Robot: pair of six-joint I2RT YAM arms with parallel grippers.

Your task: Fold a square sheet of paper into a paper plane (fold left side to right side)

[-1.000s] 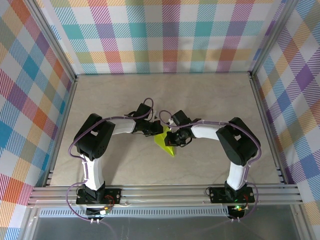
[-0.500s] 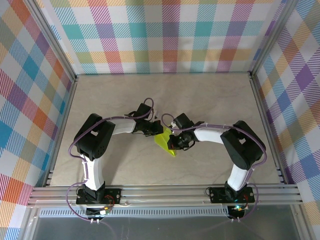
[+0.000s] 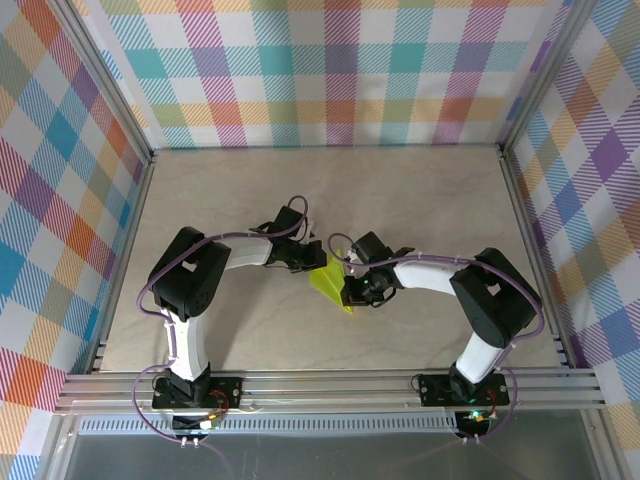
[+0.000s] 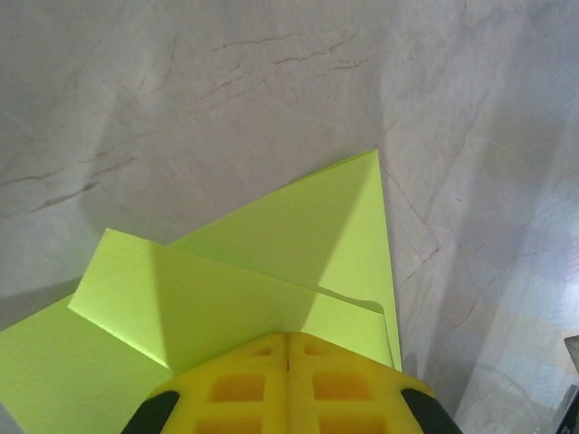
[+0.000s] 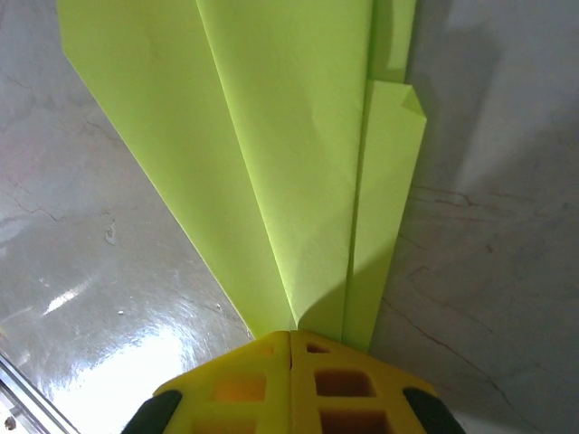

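Folded paper (image 3: pixel 330 283), lime and pointed, lies mid-counter (image 3: pixel 400 200) between both arms. Left fingers (image 4: pixel 244 389) are pressed together on its upper-left edge; right fingers (image 5: pixel 344 389) are pressed together at its narrow end.

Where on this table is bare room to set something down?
Free: the far half of the table up to the back wall, and the near strip between the folded paper and the front rail. Crowded: the middle, where left gripper and right gripper meet at it.
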